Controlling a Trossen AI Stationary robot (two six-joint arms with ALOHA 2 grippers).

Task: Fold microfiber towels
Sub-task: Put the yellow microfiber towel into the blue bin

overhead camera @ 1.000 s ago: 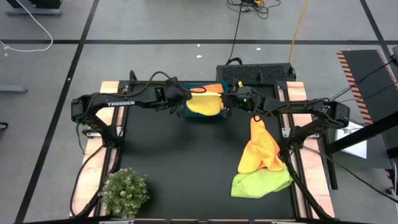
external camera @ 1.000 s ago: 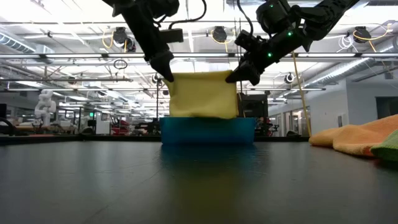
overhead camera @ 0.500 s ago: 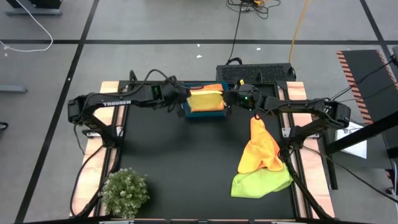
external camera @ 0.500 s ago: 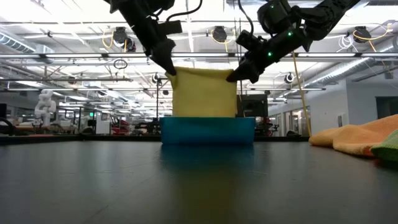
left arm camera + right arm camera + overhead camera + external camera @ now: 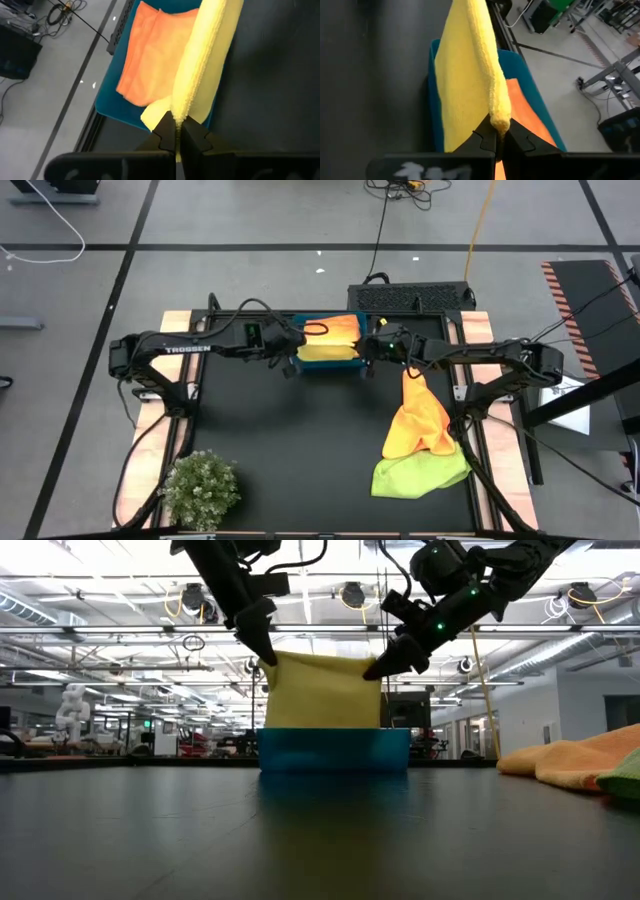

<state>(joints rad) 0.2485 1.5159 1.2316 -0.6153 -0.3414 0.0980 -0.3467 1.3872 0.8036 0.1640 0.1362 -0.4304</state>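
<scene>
From above, the left gripper (image 5: 292, 352) and the right gripper (image 5: 364, 356) flank a rectangular blue plastic bin (image 5: 327, 367) at the far edge of the black table (image 5: 290, 440), each clenched on one top corner of a folded yellow microfiber towel (image 5: 328, 352) held over the bin; a folded orange microfiber towel (image 5: 338, 329) lies in the bin beyond it. A loose pile of orange and lime green microfiber towels (image 5: 422, 436) lies near the right side, and a small green bushy plant (image 5: 201, 488) stands at the near left corner. From table height, the yellow towel (image 5: 324, 690) hangs stretched between both grippers, its lower edge behind the bin's wall (image 5: 334, 749). Each wrist view shows the closed fingers (image 5: 176, 137) (image 5: 496, 137) pinching the towel's thick folded edge above the orange towel (image 5: 150, 57).
</scene>
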